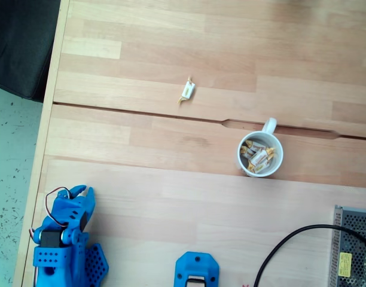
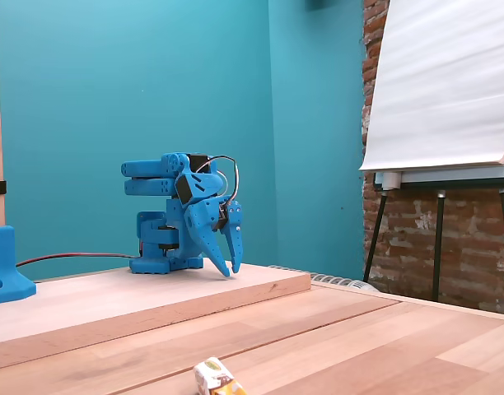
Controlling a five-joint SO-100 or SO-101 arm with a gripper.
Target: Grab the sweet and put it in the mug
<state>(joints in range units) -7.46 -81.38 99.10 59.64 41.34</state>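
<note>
While the blue arm sits folded, gripper (image 2: 230, 265) pointing down at the raised board, jaws nearly closed and empty, the sweet (image 1: 188, 91) lies alone on the table (image 1: 171, 197), well apart from the mug (image 1: 260, 154), several wrapped sweets inside.

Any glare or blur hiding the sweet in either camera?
In a fixed view from above, light is even and soft, and the small white wrapped sweet with yellow ends is slightly fuzzy but clear of glare; in a fixed view from the side it sits blurred at the bottom edge.
</note>
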